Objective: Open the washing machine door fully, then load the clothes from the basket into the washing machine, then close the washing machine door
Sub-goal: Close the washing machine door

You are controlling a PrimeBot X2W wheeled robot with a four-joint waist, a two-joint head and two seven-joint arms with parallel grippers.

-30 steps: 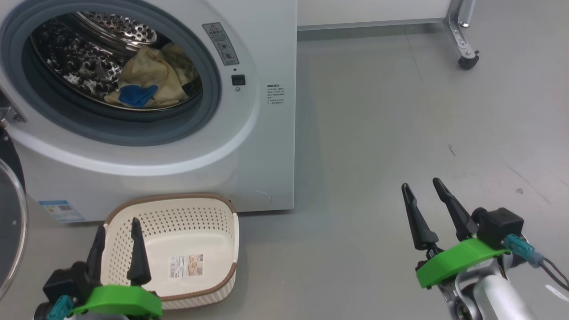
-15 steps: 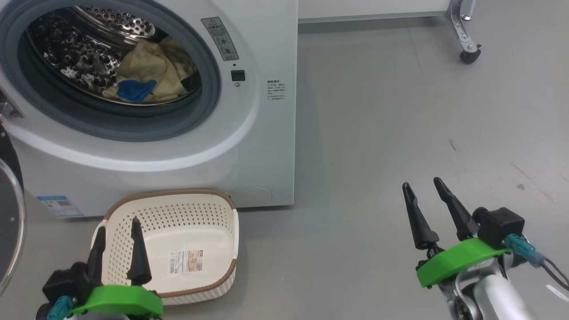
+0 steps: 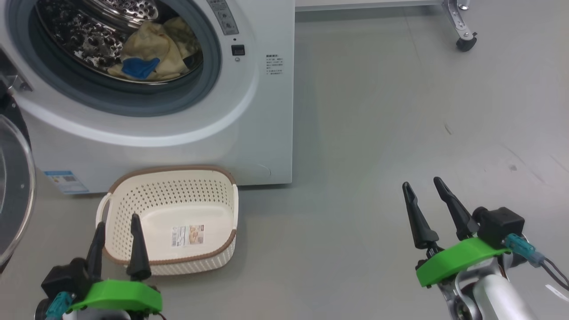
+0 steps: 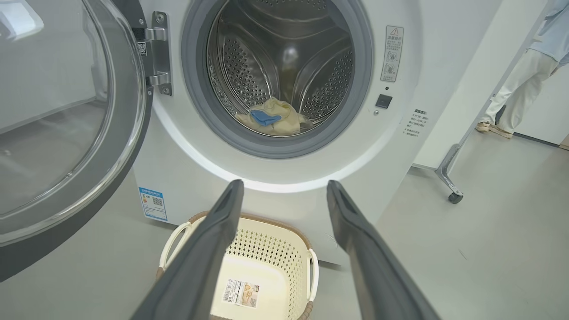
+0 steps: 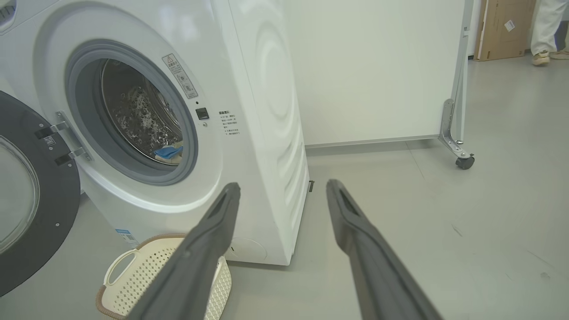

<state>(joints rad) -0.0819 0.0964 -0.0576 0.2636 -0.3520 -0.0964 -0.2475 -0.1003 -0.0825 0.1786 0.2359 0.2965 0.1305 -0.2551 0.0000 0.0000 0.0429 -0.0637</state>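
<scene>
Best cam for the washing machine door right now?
Left wrist view: the washing machine door stands open, most of its glass and black rim visible. Head view catches just its edge at far left; right wrist view shows its dark inner face, cropped.

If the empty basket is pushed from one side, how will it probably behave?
The basket looks like perforated plastic and holds nothing, so it is probably light and stiff. On the smooth grey floor it would likely slide rather than tip, being low and wide.
</scene>
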